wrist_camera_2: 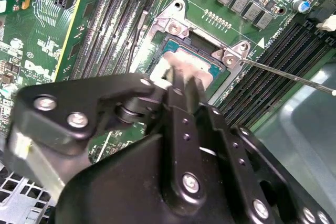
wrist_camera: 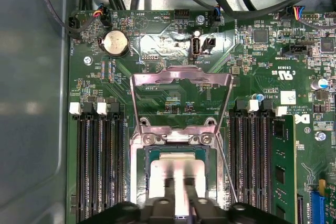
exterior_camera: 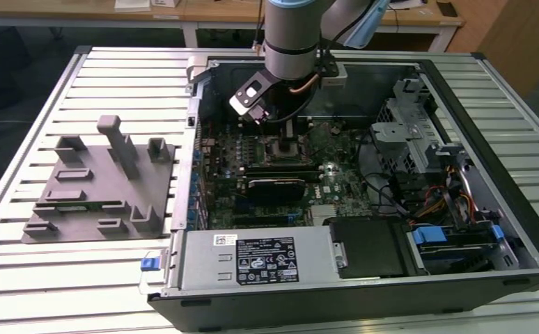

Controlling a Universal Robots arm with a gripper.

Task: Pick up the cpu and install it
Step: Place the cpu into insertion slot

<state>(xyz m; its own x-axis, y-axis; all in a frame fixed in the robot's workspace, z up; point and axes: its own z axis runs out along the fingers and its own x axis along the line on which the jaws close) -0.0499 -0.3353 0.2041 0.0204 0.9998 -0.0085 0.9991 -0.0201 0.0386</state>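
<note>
Pick is done by the look of it: the small flat square cpu with the shiny silver metal top (wrist_camera: 161, 172) lies flat inside the metal-framed socket (wrist_camera: 138, 141) on the green motherboard (wrist_camera: 173, 51), edges roughly square to the frame. I can't tell if it is fully seated. My black gripper (wrist_camera_2: 181, 81) stands right over the chip, jaws drawn narrow with a slim gap, nothing clamped between them that I can see. The tips are on or just above the silver top, and I can't tell which. Not done: the silver load plate (wrist_camera: 181, 76) stands flipped up, and the thin wire lever (wrist_camera_2: 283, 74) sticks out to the side, unlatched. So the chip is placed but not locked in, I judge. Containers: the open black computer case (exterior_camera: 344, 311) holds the board, a silver power supply box (exterior_camera: 251, 261), drive cages and cables. One green memory stick (wrist_camera: 276, 161) sits in a slot near the socket. The gray plastic fixture block (exterior_camera: 93, 188) sits on the slatted metal table (exterior_camera: 28, 278), right beside the case; its slots are too small to read.
</note>
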